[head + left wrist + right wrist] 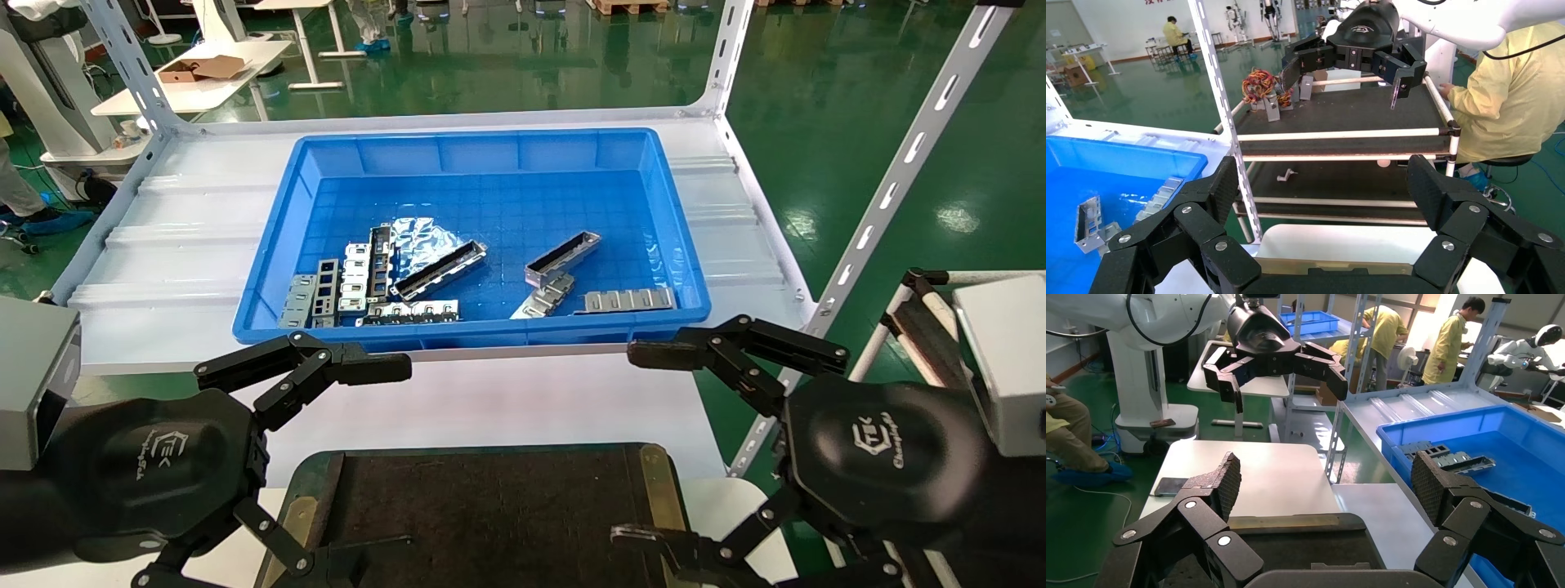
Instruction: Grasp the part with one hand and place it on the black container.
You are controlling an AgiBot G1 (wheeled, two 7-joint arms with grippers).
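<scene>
Black container: one flat dark tray [490, 514] nearest the robot, its long side running left to right, brass strips on its side edges, nothing lying on its bare surface.
Left gripper: the left gripper [359, 465] hangs over the tray's left end, jaws spread wide, nothing between them.
Right gripper: the right gripper [641, 445] hangs over the tray's right end, jaws likewise wide apart and empty.
Blue bin: one large blue bin [270, 269] on the white shelf beyond the tray and both grippers.
Part: the part [562, 258] lies in the bin right of centre, open side up, long axis slanting from near-left to far-right; also seen in the left wrist view [1089, 223].
Part versus jaws: it sits well apart from both pairs of jaws, farther away than either, closer to the right gripper's side.
Longer channel: one longer dark-centred channel [439, 271] lies left of the part, slanted the same way.
Flat strips: several perforated silver strips [628, 300] lie along the bin's near side, with more stacked at the left; the exact count cannot be told.
</scene>
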